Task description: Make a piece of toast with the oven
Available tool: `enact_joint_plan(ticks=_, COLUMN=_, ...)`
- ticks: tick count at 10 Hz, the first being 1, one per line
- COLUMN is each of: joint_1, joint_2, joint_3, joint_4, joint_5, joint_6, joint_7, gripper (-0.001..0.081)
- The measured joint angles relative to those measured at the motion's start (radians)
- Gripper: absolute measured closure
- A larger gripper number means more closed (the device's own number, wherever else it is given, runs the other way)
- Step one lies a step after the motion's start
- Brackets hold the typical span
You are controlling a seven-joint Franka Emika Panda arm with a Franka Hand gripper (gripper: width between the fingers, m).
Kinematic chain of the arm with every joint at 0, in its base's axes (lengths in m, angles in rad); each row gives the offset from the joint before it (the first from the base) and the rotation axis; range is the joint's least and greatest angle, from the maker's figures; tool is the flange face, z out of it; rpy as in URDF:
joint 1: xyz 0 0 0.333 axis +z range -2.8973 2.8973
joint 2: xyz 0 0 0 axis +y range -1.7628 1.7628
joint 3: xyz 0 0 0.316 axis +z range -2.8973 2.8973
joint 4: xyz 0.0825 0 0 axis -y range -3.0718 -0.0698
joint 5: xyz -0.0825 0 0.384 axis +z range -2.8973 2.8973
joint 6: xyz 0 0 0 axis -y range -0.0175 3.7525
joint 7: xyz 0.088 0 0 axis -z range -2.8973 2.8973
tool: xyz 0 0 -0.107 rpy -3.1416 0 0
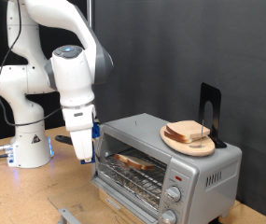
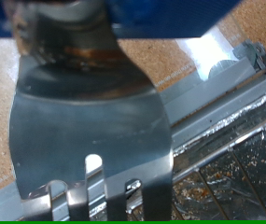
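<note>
The silver toaster oven (image 1: pixel 203 173) stands at the exterior view's lower right with its glass door (image 1: pixel 123 191) folded down. One slice of toast (image 1: pixel 133 161) lies on the wire rack inside. A round wooden plate (image 1: pixel 175 142) on the oven's top holds two or three more slices (image 1: pixel 189 133). My gripper (image 1: pixel 83 154) hangs just off the oven's open front, on the exterior view's left. In the wrist view the gripper (image 2: pixel 72 37) is half open around the handle of a slotted metal spatula (image 2: pixel 91 131), whose blade covers most of the picture above the oven's rack (image 2: pixel 235 159).
A black upright stand (image 1: pixel 210 110) sits on the oven's top behind the plate. The arm's white base (image 1: pixel 30 145) stands on the wooden table (image 1: pixel 21 196) at the exterior view's left. A black curtain backs the scene.
</note>
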Motion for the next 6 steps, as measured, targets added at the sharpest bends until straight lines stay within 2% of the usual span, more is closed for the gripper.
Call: enact_joint_plan(ticks=6, joint_1=0.0, joint_2=0.043, joint_3=0.016, joint_4=0.023, joint_5=0.0, joint_6=0.0, joint_7=0.029, gripper=0.0403)
